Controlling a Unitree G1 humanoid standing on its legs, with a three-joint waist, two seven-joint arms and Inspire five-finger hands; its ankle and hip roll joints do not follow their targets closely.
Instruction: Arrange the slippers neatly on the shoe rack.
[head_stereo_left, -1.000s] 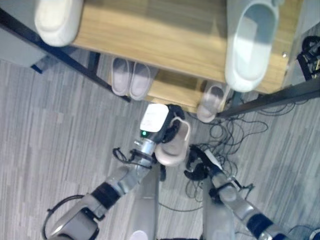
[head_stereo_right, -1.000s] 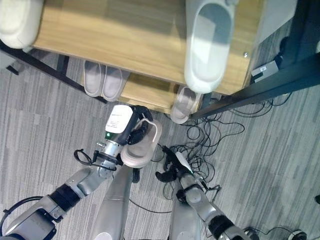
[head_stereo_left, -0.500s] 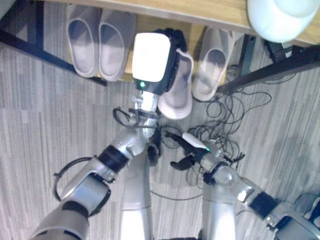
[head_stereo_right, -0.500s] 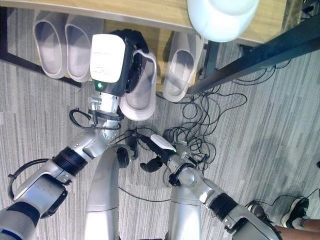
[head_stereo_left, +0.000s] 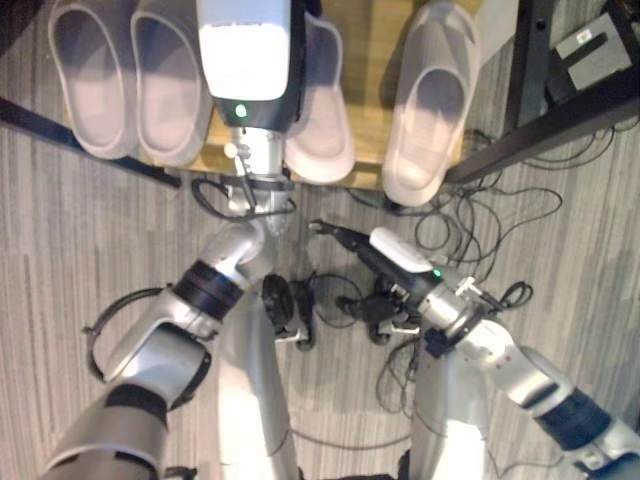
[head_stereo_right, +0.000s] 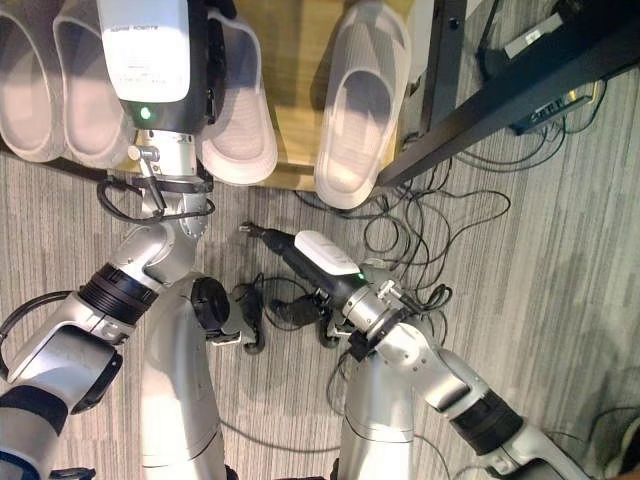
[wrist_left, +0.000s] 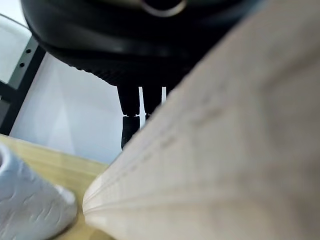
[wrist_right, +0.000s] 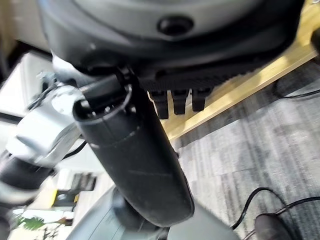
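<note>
My left hand grips the grey slipper, fingers curled round its side, putting it on the low wooden shelf beside its partner slipper. My right hand waits near the floor, fingers straight, holding nothing.

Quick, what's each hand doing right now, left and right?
Left hand: shut on the slipper over the lower shelf.
Right hand: open, holding nothing.

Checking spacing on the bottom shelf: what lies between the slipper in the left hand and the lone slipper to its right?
Bare wooden shelf, seen in the left eye view, separates the held slipper from the lone slipper.
</note>
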